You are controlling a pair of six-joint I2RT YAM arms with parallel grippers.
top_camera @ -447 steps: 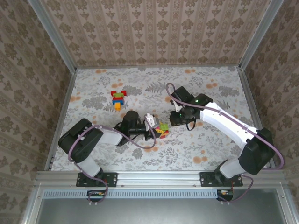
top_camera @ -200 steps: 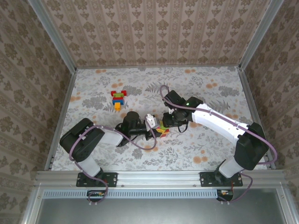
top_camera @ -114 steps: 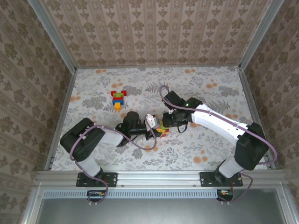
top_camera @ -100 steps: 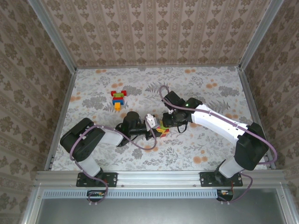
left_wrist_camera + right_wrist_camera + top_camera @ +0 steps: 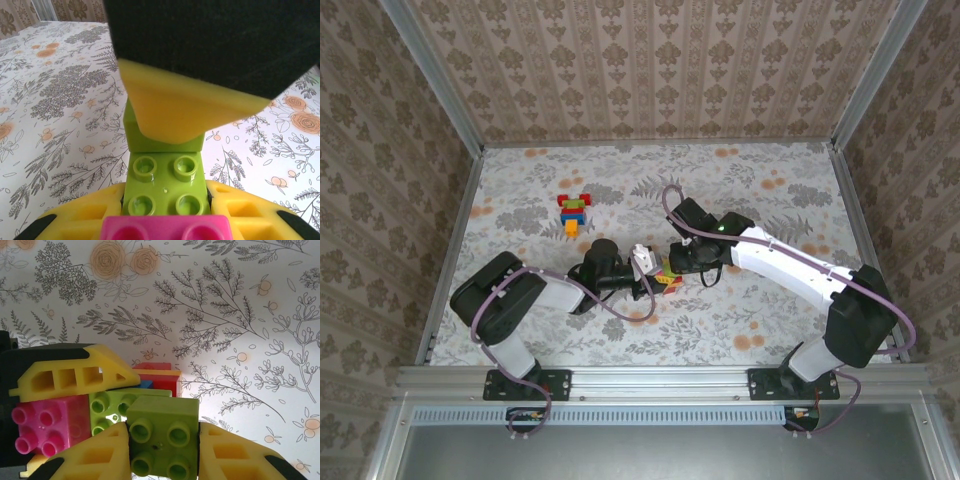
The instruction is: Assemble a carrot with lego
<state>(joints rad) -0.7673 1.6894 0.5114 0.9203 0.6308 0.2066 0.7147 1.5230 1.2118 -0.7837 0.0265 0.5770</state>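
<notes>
Top external view: over the last couple of seconds my right gripper point(image 5: 677, 264) has swung in from the right. It now touches the held stack point(image 5: 667, 281) that my left gripper point(image 5: 653, 275) grips near the middle of the table point(image 5: 770, 330). There has been almost no shift in the last second, so I judge the approach done and the mating step begun.

Right wrist view: the right jaws are narrow and clamped on a light green brick point(image 5: 162, 432), its studs toward the camera. It butts against the held stack, where I see a second green brick point(image 5: 106, 412), a magenta brick point(image 5: 45, 422), a red brick point(image 5: 159, 378) behind, and a sliver of blue. I can't tell whether the studs are seated or only touching.

Left wrist view: the left jaws are narrow too, with my pads either side of the stack's green brick and magenta just below it. The right finger's yellow pad point(image 5: 170, 112) comes in from above.

A spare stack point(image 5: 573, 212) of red, green, blue and orange stands at the far left, well apart from both arms.

My guess is the green is the carrot's leafy top. The next move calls for a straight push to click it on, then letting go with the right. One risk is misaligned studs. Another is the stack twisting in my left grip.
</notes>
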